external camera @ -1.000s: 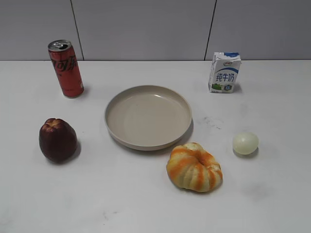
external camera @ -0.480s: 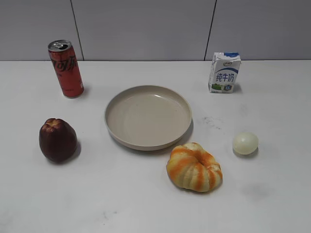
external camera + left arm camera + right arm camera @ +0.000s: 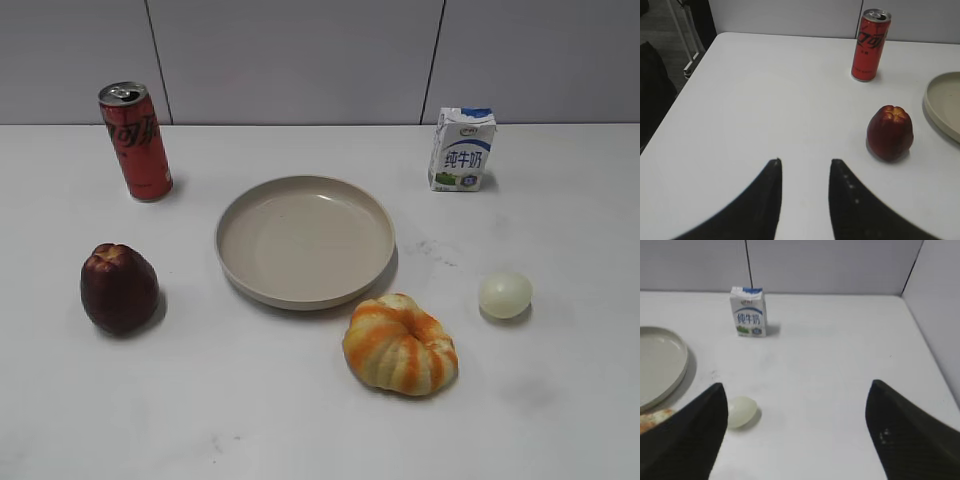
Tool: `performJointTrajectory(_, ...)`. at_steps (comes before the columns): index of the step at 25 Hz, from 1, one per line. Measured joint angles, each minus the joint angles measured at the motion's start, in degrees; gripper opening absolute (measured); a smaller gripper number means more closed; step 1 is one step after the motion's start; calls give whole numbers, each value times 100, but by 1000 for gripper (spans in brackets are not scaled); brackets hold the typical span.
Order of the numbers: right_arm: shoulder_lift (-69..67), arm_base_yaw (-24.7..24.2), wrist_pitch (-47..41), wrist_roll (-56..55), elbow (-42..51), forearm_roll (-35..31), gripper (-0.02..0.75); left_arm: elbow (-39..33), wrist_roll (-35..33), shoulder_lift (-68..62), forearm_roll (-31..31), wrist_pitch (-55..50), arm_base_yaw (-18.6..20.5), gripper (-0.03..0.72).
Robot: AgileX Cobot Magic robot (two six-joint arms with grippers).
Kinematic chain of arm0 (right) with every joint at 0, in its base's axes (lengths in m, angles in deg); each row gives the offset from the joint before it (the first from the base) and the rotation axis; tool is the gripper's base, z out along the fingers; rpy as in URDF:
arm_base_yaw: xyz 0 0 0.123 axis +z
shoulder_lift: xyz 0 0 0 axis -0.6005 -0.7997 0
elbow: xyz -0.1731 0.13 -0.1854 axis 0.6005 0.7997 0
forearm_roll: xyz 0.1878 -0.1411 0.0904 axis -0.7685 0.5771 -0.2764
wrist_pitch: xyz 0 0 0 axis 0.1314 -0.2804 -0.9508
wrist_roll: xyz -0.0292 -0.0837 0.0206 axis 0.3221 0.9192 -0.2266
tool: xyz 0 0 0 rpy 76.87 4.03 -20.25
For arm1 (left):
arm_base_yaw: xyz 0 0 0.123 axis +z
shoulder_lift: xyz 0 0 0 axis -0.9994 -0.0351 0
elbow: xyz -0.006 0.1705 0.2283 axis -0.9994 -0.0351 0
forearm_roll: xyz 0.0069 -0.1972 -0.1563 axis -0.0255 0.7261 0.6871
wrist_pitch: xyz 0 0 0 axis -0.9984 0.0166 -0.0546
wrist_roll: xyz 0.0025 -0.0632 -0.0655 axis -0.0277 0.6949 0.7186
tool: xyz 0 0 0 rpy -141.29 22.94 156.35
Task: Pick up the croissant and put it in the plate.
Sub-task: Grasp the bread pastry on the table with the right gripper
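Observation:
The croissant [image 3: 400,344], orange with pale cream stripes, lies on the white table just in front of the right part of the plate [image 3: 305,240], a round beige dish that holds nothing. In the right wrist view a sliver of the croissant [image 3: 652,420] shows at the left edge, beside the plate's rim [image 3: 670,365]. My right gripper [image 3: 797,385] is wide open and empty above bare table. My left gripper [image 3: 805,161] is open and empty, left of the plate's edge [image 3: 940,107]. Neither gripper shows in the exterior view.
A dark red apple-like fruit [image 3: 119,288] sits left of the plate. A red can [image 3: 135,140] stands at the back left, a milk carton [image 3: 462,149] at the back right. A pale egg-like ball [image 3: 505,295] lies right of the croissant. The table's left edge [image 3: 675,100] is near the left gripper.

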Motion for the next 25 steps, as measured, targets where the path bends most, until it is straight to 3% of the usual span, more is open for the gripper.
performJointTrajectory(5, -2071, 903, -452, 514, -884, -467, 648, 0, 0, 0, 0, 0, 0, 237)
performJointTrajectory(12, -4193, 2684, -1107, 204, -2178, -143, 635, 0, 0, 0, 0, 0, 0, 237)
performJointTrajectory(17, -5142, 3771, -1467, -641, -2752, 530, 627, 0, 0, 0, 0, 0, 0, 237)
performJointTrajectory(20, -5649, 4216, -1516, -1033, -2838, 901, 627, 0, -1, 0, 0, 0, 0, 237)
performJointTrajectory(25, -6388, 4317, -1321, -1437, -2853, 1082, 627, 0, -1, 0, 0, 0, 0, 238)
